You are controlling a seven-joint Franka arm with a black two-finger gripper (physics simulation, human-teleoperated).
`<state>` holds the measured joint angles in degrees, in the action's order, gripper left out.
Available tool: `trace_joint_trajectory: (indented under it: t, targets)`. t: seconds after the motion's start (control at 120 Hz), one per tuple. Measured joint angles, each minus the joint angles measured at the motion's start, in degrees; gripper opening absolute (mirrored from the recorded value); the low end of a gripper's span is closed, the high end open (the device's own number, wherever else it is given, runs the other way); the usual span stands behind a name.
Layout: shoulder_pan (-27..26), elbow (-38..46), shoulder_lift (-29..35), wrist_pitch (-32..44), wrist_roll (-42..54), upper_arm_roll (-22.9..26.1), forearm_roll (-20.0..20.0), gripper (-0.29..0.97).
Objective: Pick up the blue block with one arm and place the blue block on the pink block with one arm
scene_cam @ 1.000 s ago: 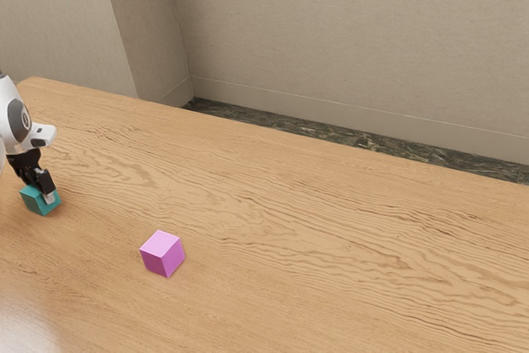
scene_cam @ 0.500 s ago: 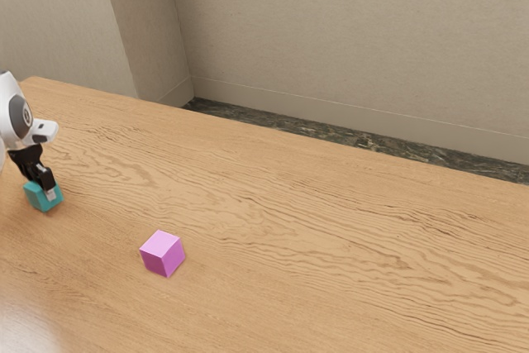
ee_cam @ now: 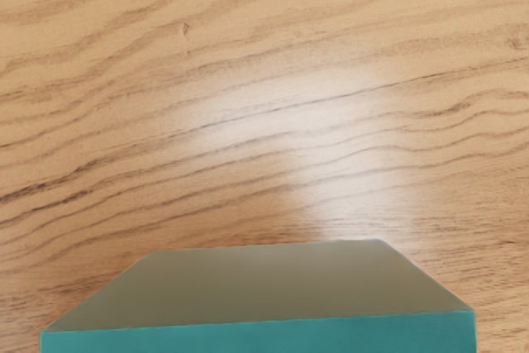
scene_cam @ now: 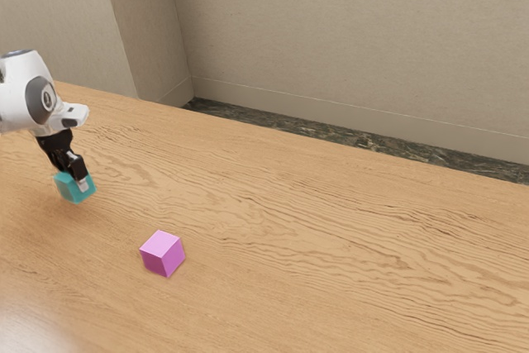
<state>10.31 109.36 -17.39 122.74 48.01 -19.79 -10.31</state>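
My black gripper (scene_cam: 73, 181) is shut on the blue block (scene_cam: 73, 188), a small teal cube held a little above the wooden table at the exterior view's left. The pink block (scene_cam: 162, 253) rests on the table, lower and to the right of the gripper, well apart from it. In the wrist view the blue block (ee_cam: 264, 299) looms large just under my hand, with bare wood grain beyond it.
The wooden table (scene_cam: 331, 229) stretches wide to the exterior view's right. Its far edge runs along a dark floor strip (scene_cam: 355, 138) below a beige wall, with a wall corner at the upper left.
My gripper has lifted the blue block off the table and carried it up and to the right, toward the pink block. The pink block has stayed put.
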Motion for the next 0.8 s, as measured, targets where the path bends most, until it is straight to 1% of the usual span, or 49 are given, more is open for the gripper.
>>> trace_joint_trajectory:
  t: [0.05,0.117,0.183,0.258,0.358,0.442,0.542,0.8]
  targets:
    - [-1.23,2.99,2.85,0.08,-2.01,1.18,1.49,0.37]
    - [-1.44,6.31,6.26,0.34,-5.08,4.46,4.59,0.37]
    - [-1.74,9.71,8.92,1.11,-8.11,7.38,6.63,0.37]
    - [-0.91,11.33,10.17,1.88,-11.52,11.76,8.37,0.37]
    - [-1.30,11.93,10.94,2.53,-16.06,14.64,10.35,0.37]
    - [-3.15,13.79,12.73,2.86,-20.22,15.62,12.18,0.37]
    - [-6.18,15.03,13.88,3.15,-25.22,15.86,13.28,0.37]
    - [-10.40,18.55,16.17,5.77,-36.31,15.89,13.81,0.37]
